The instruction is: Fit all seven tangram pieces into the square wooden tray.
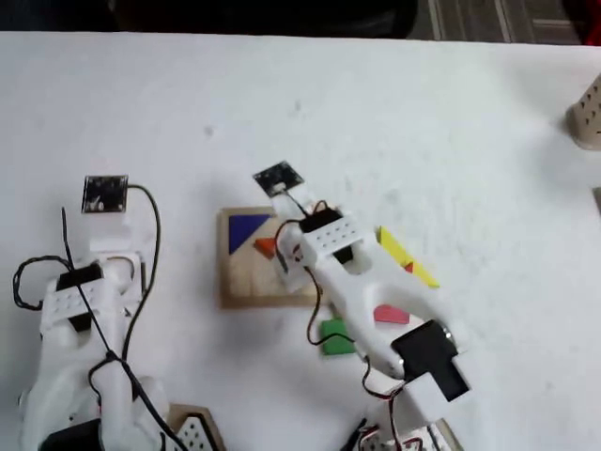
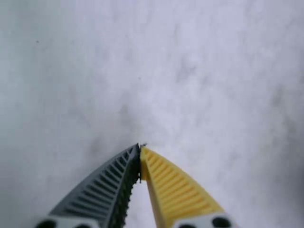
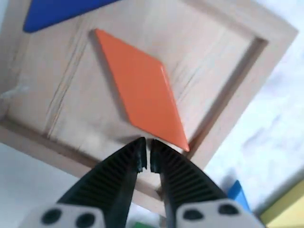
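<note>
The task looks to be in its early part: in the square wooden tray (image 3: 266,45) lie only a blue piece (image 3: 57,12) and an orange parallelogram (image 3: 142,90), flat on its floor and apart from each other. A yellow piece (image 1: 406,256), a red piece (image 1: 390,315), a green piece (image 1: 336,336) and a small blue piece (image 3: 237,192) wait on the surface (image 1: 423,122) beside the tray, and a seventh cannot be made out. The right claw (image 3: 146,154) hovers over the tray's rim by the parallelogram's corner, tips together and empty, while the left claw (image 2: 140,159), also pressed together on nothing, sits over bare surface well apart from the tray.
</note>
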Controlling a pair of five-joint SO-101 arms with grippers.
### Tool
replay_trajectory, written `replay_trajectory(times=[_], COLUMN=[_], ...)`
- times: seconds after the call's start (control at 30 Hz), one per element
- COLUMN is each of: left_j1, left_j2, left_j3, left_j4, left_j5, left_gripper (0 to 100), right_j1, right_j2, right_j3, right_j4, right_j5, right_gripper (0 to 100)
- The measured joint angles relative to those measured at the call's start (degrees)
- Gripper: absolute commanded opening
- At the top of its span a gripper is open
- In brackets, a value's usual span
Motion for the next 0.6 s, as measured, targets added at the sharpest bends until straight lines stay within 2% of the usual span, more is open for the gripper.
replay_trajectory(times=[0.13,0.43,0.6], left_j1=[0.0,0.0,0.0], left_j2=[0.0,0.0,0.0], left_j3=[0.0,0.0,0.0], left_j4=[0.0,0.0,0.0], left_j5=[0.0,0.0,0.0], left_gripper=[2,2,2], right_j1=[-0.2,-3.3,-3.3], right_j2=[0.0,-6.1,-5.6], right_j3=[0.0,0.1,1.4], right_j4=[0.0,-0.2,-3.6], right_j5=[0.0,-5.5,-6.5], right_gripper=[1.7,1.7,1.7])
